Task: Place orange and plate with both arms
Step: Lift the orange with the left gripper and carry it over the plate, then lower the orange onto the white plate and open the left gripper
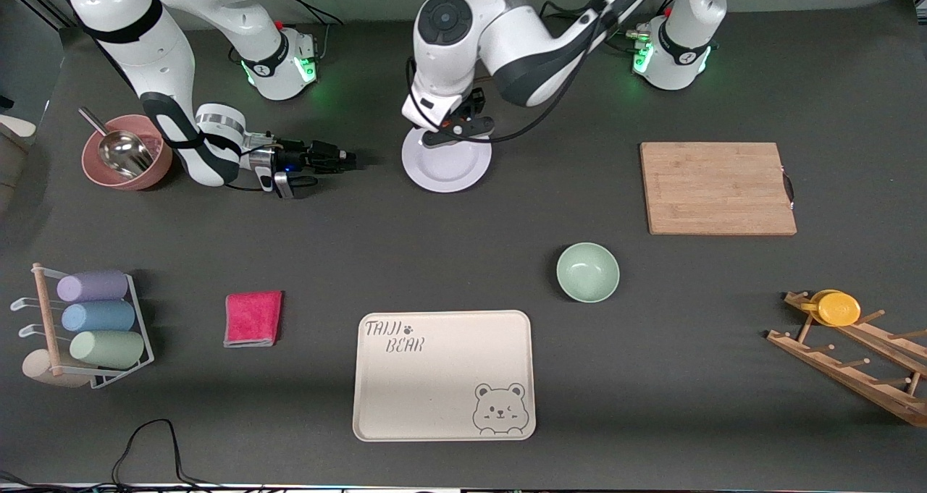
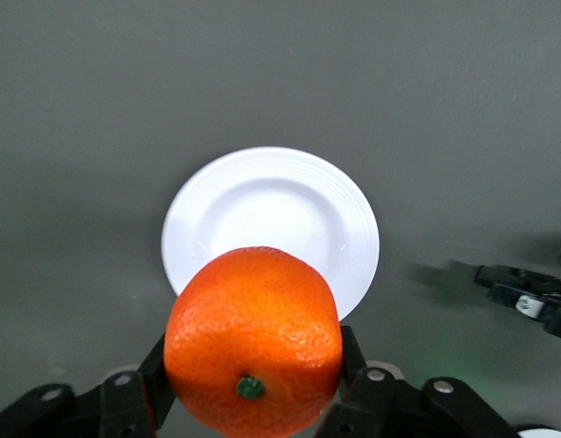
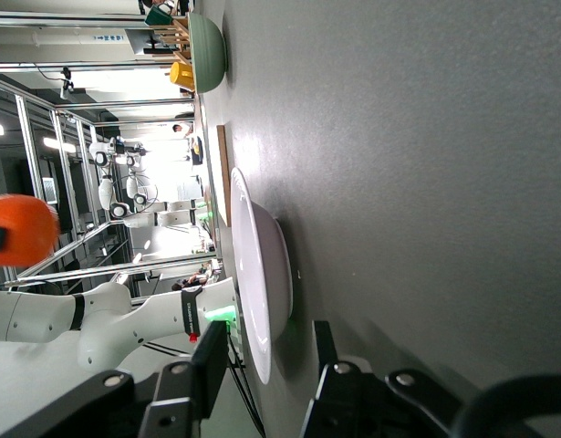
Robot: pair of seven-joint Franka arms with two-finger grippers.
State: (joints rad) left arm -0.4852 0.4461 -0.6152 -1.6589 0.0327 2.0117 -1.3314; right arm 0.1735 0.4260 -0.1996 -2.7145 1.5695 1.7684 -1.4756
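Orange (image 2: 253,342) clamped in left gripper (image 2: 253,401) over plate (image 2: 271,228); plate flat on tabletop (image 1: 463,261); right gripper (image 1: 346,158) low beside, fingers apart, empty; release pending.

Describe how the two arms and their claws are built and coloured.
Both arms are glossy white, rounded shells with dark grey or black bands at the joints. Green lights glow at both bases, and black cables run from them. The left claw has black fingers with small silver screws. The right claw is black, mounted after a silver ring on a white wrist, with a blue light beside it.
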